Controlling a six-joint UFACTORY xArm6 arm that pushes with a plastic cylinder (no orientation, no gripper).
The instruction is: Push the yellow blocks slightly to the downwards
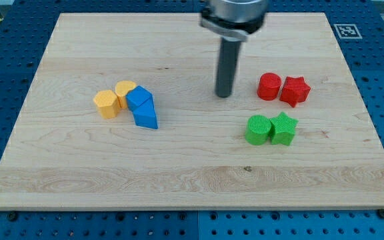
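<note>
Two yellow blocks sit at the board's left of centre: a yellow hexagonal block (106, 103) and a second yellow block (125, 91) just above and to its right. Two blue blocks touch them on the right: a blue block (139, 98) and a blue triangular block (146, 116) below it. My tip (224, 95) rests on the board near the centre, well to the right of the yellow blocks and to the left of the red cylinder (269, 87).
A red star block (295, 91) touches the red cylinder's right side. A green cylinder (259, 129) and a green star block (284, 129) sit together below them. The wooden board (192, 180) lies on a blue perforated table.
</note>
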